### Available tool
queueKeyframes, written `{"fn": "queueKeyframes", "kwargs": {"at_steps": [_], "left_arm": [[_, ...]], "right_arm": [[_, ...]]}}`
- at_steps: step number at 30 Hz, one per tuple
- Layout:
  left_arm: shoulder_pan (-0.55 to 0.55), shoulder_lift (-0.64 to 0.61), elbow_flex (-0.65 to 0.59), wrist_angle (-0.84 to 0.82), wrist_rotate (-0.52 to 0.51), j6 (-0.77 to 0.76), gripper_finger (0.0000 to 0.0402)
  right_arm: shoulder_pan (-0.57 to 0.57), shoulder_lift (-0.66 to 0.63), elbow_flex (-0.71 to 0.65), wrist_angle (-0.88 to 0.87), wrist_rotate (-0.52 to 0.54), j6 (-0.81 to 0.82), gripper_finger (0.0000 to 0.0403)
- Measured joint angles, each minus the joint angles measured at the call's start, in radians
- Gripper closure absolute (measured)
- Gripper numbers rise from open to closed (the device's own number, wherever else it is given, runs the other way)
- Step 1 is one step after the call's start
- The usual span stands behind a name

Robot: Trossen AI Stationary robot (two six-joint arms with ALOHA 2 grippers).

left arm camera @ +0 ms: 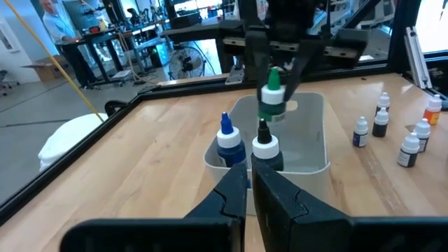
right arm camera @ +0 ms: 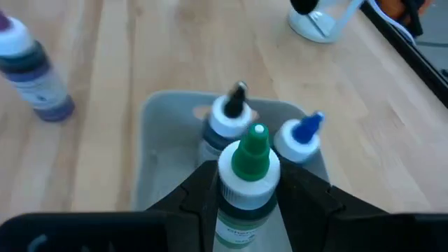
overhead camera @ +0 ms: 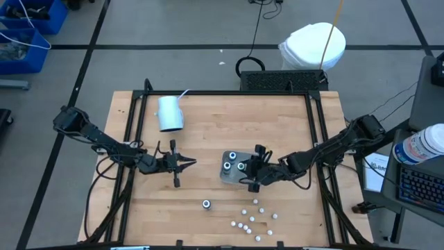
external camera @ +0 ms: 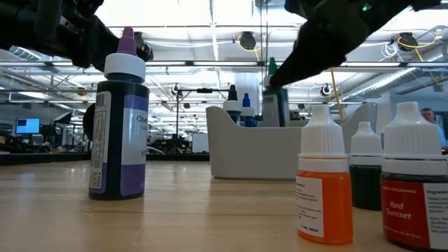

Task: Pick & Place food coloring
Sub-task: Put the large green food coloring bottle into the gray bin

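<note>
— So, where's your green bottle (right arm camera: 245,183)?

— Pinched between your right gripper's (right arm camera: 246,210) fingers, held upright above the grey tray (left arm camera: 315,157). You can see it in the left wrist view too, hanging over the tray's middle.

— What's in the tray?

— Two bottles standing side by side at one end: a blue-tipped one (left arm camera: 229,142) and a black-tipped one (left arm camera: 265,147).

— And the rest?

— A purple-tipped bottle (overhead camera: 206,204) stands alone on the table (overhead camera: 208,132), apart from the tray. A loose cluster of small bottles (overhead camera: 253,220) sits nearer the table's front edge; the low view shows an orange one (external camera: 323,183) and one labelled "Red Sunset" (external camera: 416,187).

— Your left gripper (overhead camera: 186,164)?

— It waits over the table left of the tray, jaws pressed nearly together, holding nothing. A pale cup (overhead camera: 170,113) lies on its side farther back.
</note>
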Motion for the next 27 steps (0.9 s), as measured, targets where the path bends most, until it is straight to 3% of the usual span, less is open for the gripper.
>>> {"fn": "queueKeyframes", "kwargs": {"at_steps": [12, 27], "left_arm": [[0.0, 0.0, 0.0, -0.008, -0.01, 0.014, 0.0369], [0.0, 0.0, 0.0, -0.012, -0.009, -0.035, 0.0369]], "right_arm": [[-0.098, 0.001, -0.087, 0.083, 0.02, 0.03, 0.0287], [-0.115, 0.001, -0.168, 0.225, -0.007, 0.062, 0.029]]}}
